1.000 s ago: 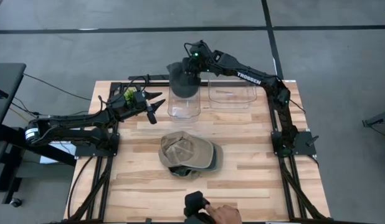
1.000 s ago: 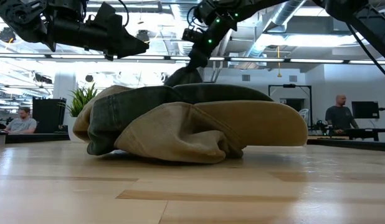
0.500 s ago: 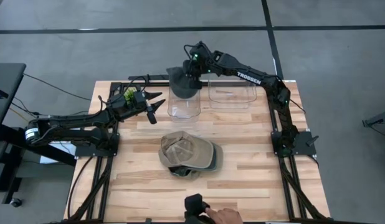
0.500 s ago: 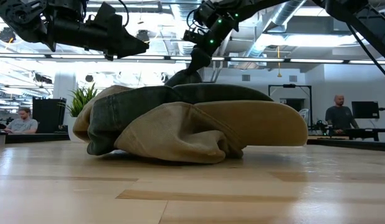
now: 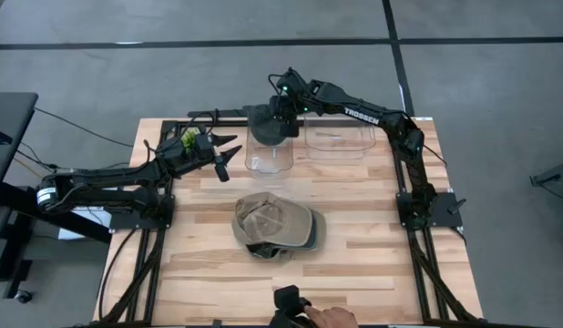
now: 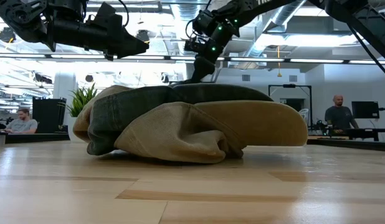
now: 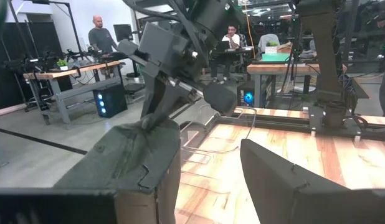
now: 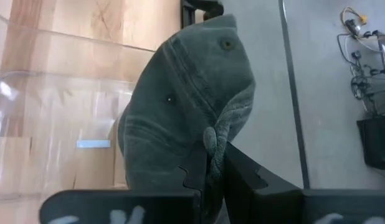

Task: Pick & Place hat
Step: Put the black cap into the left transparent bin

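Note:
A dark grey hat (image 8: 180, 106) hangs from my right gripper (image 8: 211, 148), which is shut on it above the left clear bin (image 5: 270, 157) at the table's far side. The left wrist view shows that hat (image 7: 127, 155) below the right arm's fingers. A tan cap (image 5: 271, 219) lies over a darker cap (image 5: 304, 239) in a pile at mid-table, resting on the wood. My left gripper (image 5: 229, 157) hovers open and level left of the bin, with nothing between its fingers (image 7: 286, 180). My right gripper pinches a bunched fold of the grey hat's cloth (image 8: 212, 138) between its two fingers. The fingers slant downward, coming from the table's right side. The hat hangs slack below them over the bin's opening; whether it touches the bin I cannot tell.
A second clear bin (image 5: 339, 141) stands to the right of the first. A person's hand (image 5: 329, 316) with a dark object shows at the table's near edge. Black frame rails (image 5: 418, 264) run along the table's sides.
My right gripper has sunk and tipped more steeply downward, lowering the grey hat toward the left clear bin. In the low view the hat has dropped behind the cap pile. The person's hand at the near edge has shifted slightly.

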